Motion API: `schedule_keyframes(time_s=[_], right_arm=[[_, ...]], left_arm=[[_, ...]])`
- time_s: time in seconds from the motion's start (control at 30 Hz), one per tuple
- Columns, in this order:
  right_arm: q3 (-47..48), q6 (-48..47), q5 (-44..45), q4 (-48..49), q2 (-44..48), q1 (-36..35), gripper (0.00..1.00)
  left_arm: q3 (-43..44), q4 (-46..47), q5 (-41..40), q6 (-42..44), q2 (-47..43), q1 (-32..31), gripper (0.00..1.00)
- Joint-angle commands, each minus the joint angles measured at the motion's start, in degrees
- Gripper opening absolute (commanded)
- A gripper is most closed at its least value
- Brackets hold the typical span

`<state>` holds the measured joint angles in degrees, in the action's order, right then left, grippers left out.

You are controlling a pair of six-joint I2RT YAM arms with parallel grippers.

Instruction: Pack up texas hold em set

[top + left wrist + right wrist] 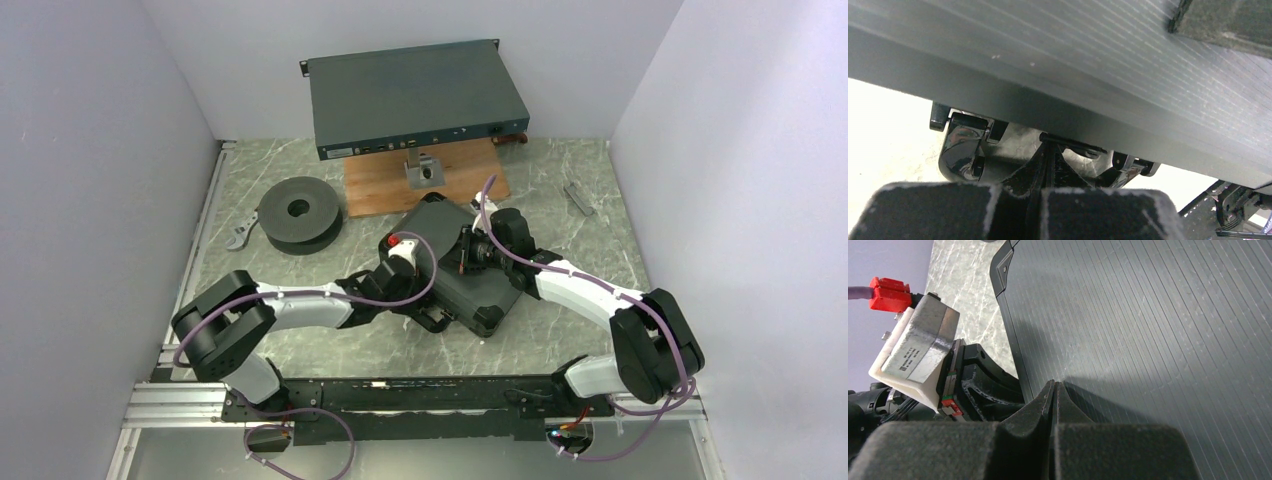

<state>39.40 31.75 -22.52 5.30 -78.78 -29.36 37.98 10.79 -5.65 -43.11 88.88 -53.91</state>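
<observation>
The black hard case point(482, 296) of the texas hold em set lies closed and askew in the middle of the table. Its contents are hidden. My left gripper point(424, 304) is shut at the case's near-left side. In the left wrist view its fingertips point(1050, 146) meet at a thin black latch bar point(1073, 144) under the case's side wall point(1098, 75), next to the glossy handle point(962, 150). My right gripper point(464, 257) is shut, with its tips point(1054, 386) resting on the ribbed lid point(1148, 340) near its left edge.
A large grey electronics box point(415, 100) stands at the back, partly over a wooden board point(380, 188) that carries a small metal block point(422, 170). A dark round spool point(298, 212) and a small metal tool point(240, 236) lie left. A metal bracket point(578, 197) lies right.
</observation>
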Motion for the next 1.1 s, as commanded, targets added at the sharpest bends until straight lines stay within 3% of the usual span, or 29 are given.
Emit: schedule_keyframes(time_s=[0.0,0.4,0.47,0.53,0.6,0.9,1.0,1.07], right_arm=[[-3.9,-3.5,7.1,-16.5,-4.2,-0.2,0.0],[-3.6,-3.4,7.8,-17.7,-2.7,-0.2,0.0],[-3.2,-3.5,8.1,-18.3,-2.2,-0.2,0.0],[-2.6,-3.8,8.7,-19.2,-1.4,-0.2,0.0],[-1.9,-4.1,9.5,-20.3,-0.4,-0.2,0.0],[1.8,-4.1,10.3,-24.8,5.7,-0.2,0.0],[3.6,-4.5,10.2,-26.2,8.5,-0.2,0.16],[5.0,-5.0,10.2,-27.0,9.7,-0.2,0.21]], left_arm=[[5.1,-3.3,0.1,-0.1,6.5,-0.1,0.0],[1.6,-3.9,-2.7,-0.2,-2.5,-0.1,0.04],[0.7,-4.1,-3.2,-0.1,-5.0,-0.2,0.1],[-0.4,-3.6,-3.9,0.6,-7.7,-0.5,0.25],[-1.4,-3.6,-4.9,1.2,-10.2,-0.7,0.33],[-3.2,-6.5,-7.4,3.5,-21.1,-0.7,0.4],[-3.6,-8.8,-9.0,4.4,-25.7,-0.7,0.4],[-3.9,-10.6,-10.4,4.9,-29.3,-0.7,0.4]])
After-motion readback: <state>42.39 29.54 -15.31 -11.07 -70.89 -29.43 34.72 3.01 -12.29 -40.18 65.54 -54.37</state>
